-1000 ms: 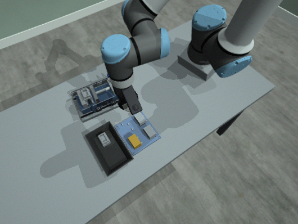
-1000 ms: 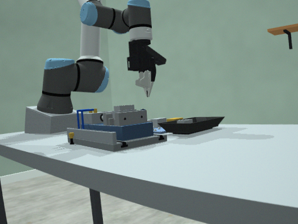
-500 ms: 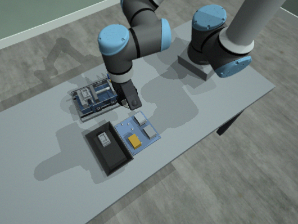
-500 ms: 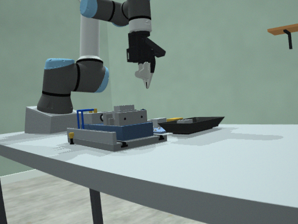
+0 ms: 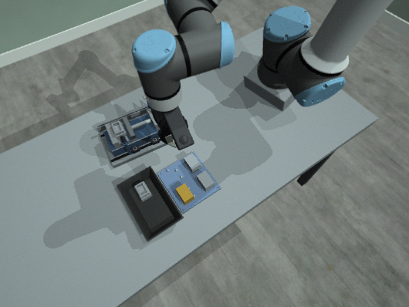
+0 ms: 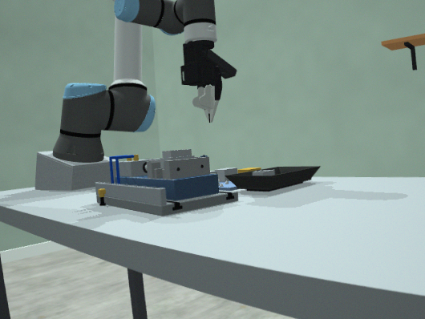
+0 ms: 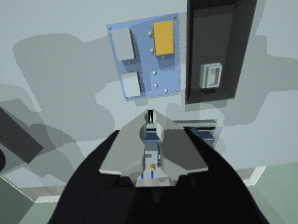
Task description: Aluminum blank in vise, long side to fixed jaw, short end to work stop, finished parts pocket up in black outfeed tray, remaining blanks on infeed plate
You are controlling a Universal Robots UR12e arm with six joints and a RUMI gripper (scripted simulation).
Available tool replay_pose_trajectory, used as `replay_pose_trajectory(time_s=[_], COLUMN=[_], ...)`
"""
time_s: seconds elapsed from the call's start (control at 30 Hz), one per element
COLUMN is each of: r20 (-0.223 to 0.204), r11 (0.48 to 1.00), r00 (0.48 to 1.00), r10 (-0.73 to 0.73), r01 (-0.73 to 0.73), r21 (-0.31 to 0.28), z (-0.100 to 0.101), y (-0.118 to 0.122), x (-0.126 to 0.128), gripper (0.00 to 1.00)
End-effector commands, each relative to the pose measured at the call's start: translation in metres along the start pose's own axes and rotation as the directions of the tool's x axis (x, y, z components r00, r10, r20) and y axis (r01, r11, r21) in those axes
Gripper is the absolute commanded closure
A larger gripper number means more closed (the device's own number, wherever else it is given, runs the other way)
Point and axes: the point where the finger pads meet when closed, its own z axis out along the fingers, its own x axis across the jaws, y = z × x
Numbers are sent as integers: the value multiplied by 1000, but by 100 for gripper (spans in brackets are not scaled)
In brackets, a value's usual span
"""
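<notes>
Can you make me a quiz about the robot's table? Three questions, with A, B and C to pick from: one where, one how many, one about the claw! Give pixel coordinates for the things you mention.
1. Where is the yellow block (image 5: 184,193) (image 7: 163,38)?
A) in the black tray (image 5: 179,216) (image 6: 281,179) (image 7: 189,60)
B) on the blue plate (image 5: 170,178) (image 7: 142,82)
C) on the floor

2. How many gray blocks are on that plate?
A) one
B) two
C) four

3. How is the claw (image 6: 209,120) (image 7: 150,110)?
A) shut, holding nothing
B) wide open
C) holding a block

1: B, its yellow top shows among the pins.
2: B, both sit along one side.
3: A, its tips meet with no block between.

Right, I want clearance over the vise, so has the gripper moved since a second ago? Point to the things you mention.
Yes, upward: in the exterior view, the gripper (image 5: 171,143) (image 6: 209,120) (image 7: 150,110) now hangs higher above the vise (image 5: 143,135) (image 6: 196,187) (image 7: 204,136).
</notes>
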Motion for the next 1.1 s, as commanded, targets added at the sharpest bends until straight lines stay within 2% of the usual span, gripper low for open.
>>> replay_pose_trajectory(time_s=[0.0, 0.2, 0.27, 0.37, 0.43, 1.07], r20=[-1, -1, -1, -1, -1, -1], r11=[1000, 1000, 1000, 1000, 1000, 1000], r00=[1000, 1000, 1000, 1000, 1000, 1000], r10=[0, 0, 0, 0, 0, 0], r01=[0, 0, 0, 0, 0, 0], r21=[0, -1, -1, -1, -1, -1], z=[-3, -4, -4, -1, 1, 7], y=[-2, -11, -11, -16, -18, -19], x=[20, 108, 108, 145, 157, 159], gripper=[100, 100, 100, 100, 100, 100])
